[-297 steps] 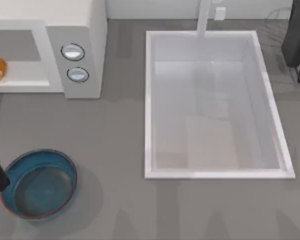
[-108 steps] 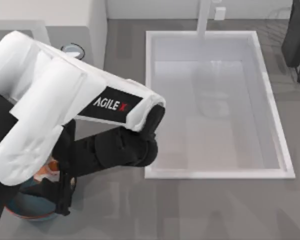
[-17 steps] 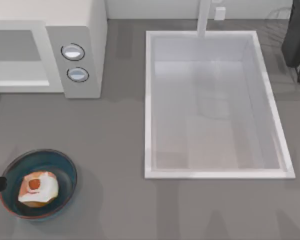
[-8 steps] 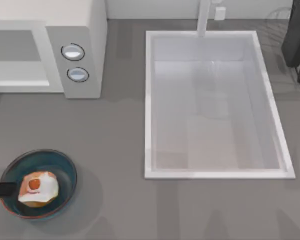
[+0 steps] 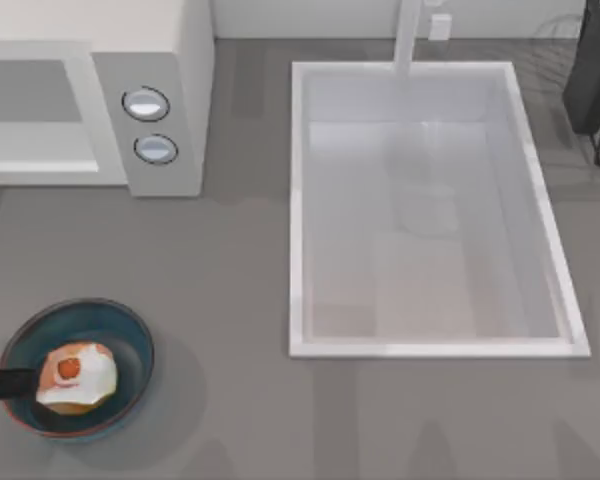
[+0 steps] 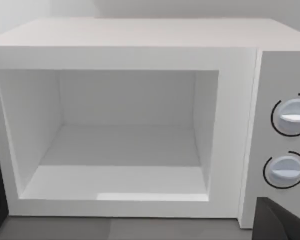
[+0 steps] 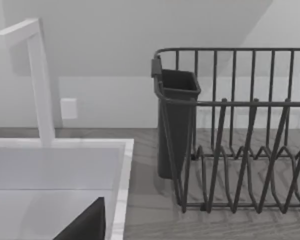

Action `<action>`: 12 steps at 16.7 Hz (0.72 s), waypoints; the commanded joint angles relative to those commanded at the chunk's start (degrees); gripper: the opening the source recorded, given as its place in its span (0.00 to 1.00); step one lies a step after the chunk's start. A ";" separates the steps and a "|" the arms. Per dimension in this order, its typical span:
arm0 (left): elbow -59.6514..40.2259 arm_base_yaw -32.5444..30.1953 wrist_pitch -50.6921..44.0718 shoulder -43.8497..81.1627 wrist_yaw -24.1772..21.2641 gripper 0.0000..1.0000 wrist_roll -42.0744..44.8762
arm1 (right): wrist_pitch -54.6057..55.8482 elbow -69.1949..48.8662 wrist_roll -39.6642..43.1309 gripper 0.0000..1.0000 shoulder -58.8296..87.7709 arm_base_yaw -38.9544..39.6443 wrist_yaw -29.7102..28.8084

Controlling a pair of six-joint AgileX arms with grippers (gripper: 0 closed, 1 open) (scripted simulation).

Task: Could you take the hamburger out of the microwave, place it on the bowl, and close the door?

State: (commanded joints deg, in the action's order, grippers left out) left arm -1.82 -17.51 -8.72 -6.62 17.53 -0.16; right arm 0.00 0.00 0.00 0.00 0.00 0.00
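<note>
The hamburger (image 5: 74, 377) is seen lying inside the bowl (image 5: 130, 335), toward the top view's left side of its dark teal interior, on the surface near the front left. It is judged light, soft and easily squashed, with a topping likely to slide; were it to be lifted again, a gentle hold across its tan sides, low down, would be advised.

The microwave (image 6: 140, 55) is found with its cavity (image 6: 122, 145) bare: nothing is seen on the cavity floor. A dark edge at the side of the left wrist view is possibly the door; this cannot be confirmed. Closing is judged to be the step outstanding.

A dark bar (image 5: 5, 381) reaches the bowl's left rim in the top view, taken for part of the left arm; whether the left tool is wide or narrow cannot be told. The same holds for the right tool, parked by the sink (image 7: 65, 165) and dish rack (image 7: 240, 140).
</note>
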 joint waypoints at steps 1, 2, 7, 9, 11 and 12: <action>0.08 0.70 0.06 -0.02 -0.70 0.00 0.00 | 0.00 0.00 0.00 1.00 0.00 0.00 0.00; 0.22 1.86 0.20 -0.02 -1.86 0.00 0.01 | 0.00 0.00 0.00 1.00 0.00 0.00 0.00; 1.53 13.34 2.16 0.62 -13.33 0.00 0.07 | 0.00 0.00 0.00 1.00 0.00 0.00 0.00; 2.14 19.03 3.37 1.21 -19.03 0.00 0.10 | 0.00 0.00 0.00 1.00 0.00 0.00 0.00; 2.64 23.25 4.49 1.81 -23.25 0.00 0.13 | 0.00 0.00 0.00 1.00 0.00 0.00 0.00; 2.80 24.47 4.90 2.04 -24.47 0.00 0.14 | 0.00 0.00 0.00 1.00 0.00 0.00 0.00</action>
State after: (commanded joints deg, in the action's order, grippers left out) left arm 0.98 6.95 -3.83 -4.58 -6.94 -0.02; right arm 0.00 0.00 0.00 0.00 0.00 0.00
